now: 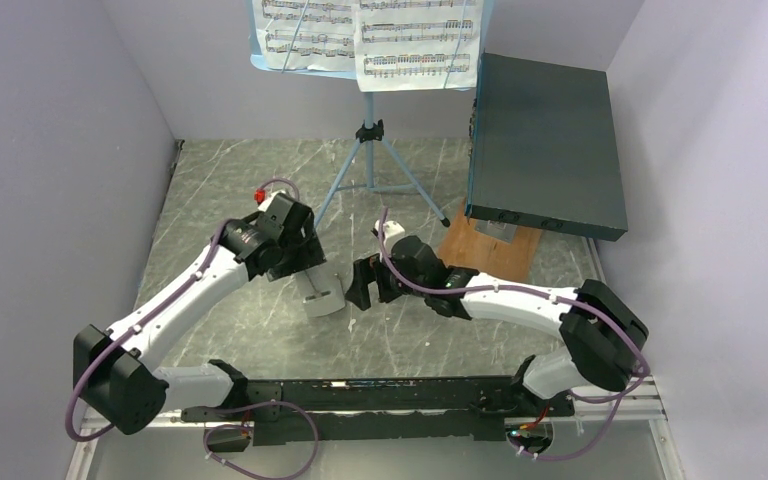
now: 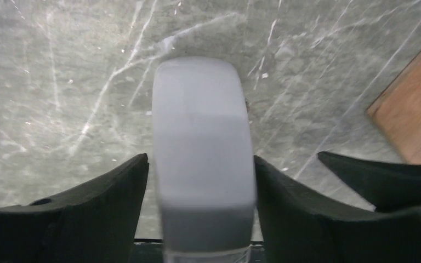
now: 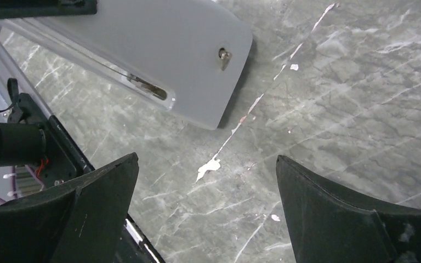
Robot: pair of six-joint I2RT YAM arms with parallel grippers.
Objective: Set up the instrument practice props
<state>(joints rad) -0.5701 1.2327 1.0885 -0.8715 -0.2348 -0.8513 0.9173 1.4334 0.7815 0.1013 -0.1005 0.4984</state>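
1. On the marbled grey table (image 1: 220, 180), the left gripper (image 2: 200, 159) pinches the grey-white metronome (image 2: 203, 126) between its two black fingers, near the tripod legs (image 1: 400, 180); whether it rests on the surface cannot be told
2. At its side, the right gripper (image 3: 207, 164) hovers with jaws spread wide, gripping nothing, the metronome's slotted face just beyond its fingertips
3. Further back, the light blue music stand (image 1: 368, 150) stands upright, with sheet-music pages (image 1: 415, 35) on its desk
4. To the right, a dark box (image 1: 545, 140) sits on a wooden board (image 1: 485, 250)
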